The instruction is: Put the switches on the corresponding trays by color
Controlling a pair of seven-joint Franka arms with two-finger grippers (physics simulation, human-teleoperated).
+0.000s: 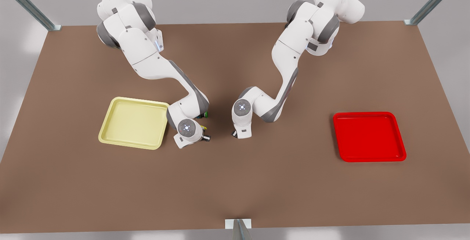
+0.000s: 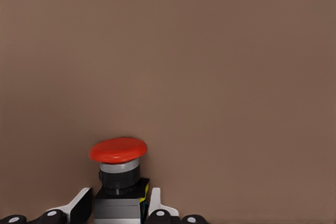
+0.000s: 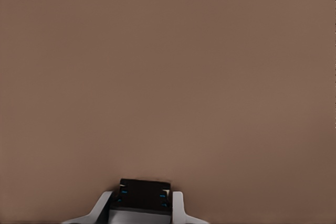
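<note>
The left hand [image 1: 235, 134] is low over the brown surface [image 1: 257, 188], on the arm toward the front view's right. In the left wrist view the left hand [image 2: 119, 200] has its two pale fingers [image 2: 83, 202] pressed against opposite sides of the red switch [image 2: 118, 151]. They grip its dark, boxy body while the round red cap and a grey collar stand clear beyond the fingertips. A small yellow mark shows on one side of that body. Whether the switch rests on the surface or is lifted off it cannot be told.

The right hand [image 1: 205, 134] is on the arm toward the front view's left, and it too is down near the surface. In the right wrist view the right hand [image 3: 140, 204] is narrowed onto a black block with small blue dots, one finger [image 3: 103, 206] on each side. This is the body of the yellow switch [image 3: 143, 190]. Its cap is hidden there, but in the front view a sliver of yellow [image 1: 204, 127] peeks out beside this hand.

The green switch [image 1: 206, 114] sits just behind the right hand, partly covered by the forearm. The yellow tray [image 1: 110, 122] lies right beside the right hand, on the side away from the left hand. The red tray [image 1: 369, 117] lies well away from the left hand, on the side away from the right hand. The two hands are near each other, with a strip of bare surface between them.
</note>
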